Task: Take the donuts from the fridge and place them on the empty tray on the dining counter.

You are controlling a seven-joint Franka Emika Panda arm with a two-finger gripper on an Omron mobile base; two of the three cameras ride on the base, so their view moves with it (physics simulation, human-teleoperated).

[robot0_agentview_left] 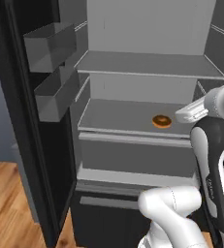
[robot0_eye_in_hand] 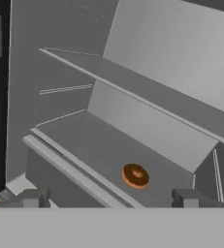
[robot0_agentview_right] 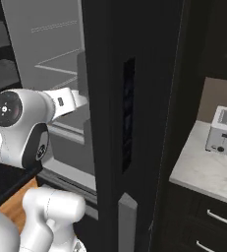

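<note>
With the tall black fridge (robot0_agentview_left: 36, 145) open, the orange-brown glazed ring donut (robot0_eye_in_hand: 135, 175) sits ungrasped on its grey middle shelf (robot0_eye_in_hand: 89, 140), facing the end effector (robot0_eye_in_hand: 111, 198), spread wide and empty; carrying remains.

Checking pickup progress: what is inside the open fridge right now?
One orange-brown donut lies flat on the middle shelf of the fridge. The robot's arm covers the shelf's right end.

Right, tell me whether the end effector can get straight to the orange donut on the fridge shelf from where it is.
Probably yes. The end effector is open and faces the orange donut, which lies alone on the fridge shelf with the door swung aside; nothing stands between them.
</note>
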